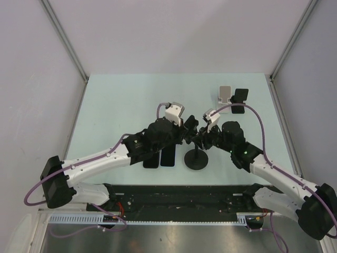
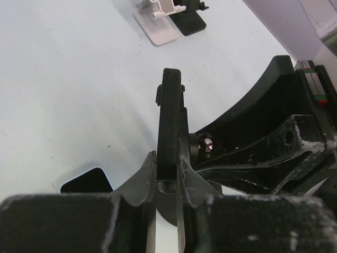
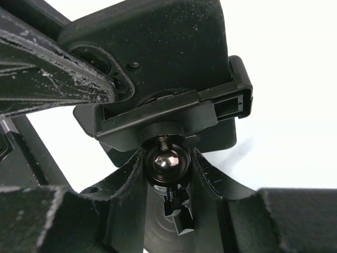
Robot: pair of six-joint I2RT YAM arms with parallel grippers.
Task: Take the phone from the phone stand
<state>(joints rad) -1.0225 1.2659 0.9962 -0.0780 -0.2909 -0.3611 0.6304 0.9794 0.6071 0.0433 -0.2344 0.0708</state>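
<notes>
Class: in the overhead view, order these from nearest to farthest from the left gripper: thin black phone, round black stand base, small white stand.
1. Thin black phone, held in the left gripper.
2. Round black stand base, just nearer the arm bases.
3. Small white stand, far right.

The phone is black. The phone stand is black, its ball joint chrome. Table: pale mint green. Cables: purple.

Three phones, three stands — two arms
</notes>
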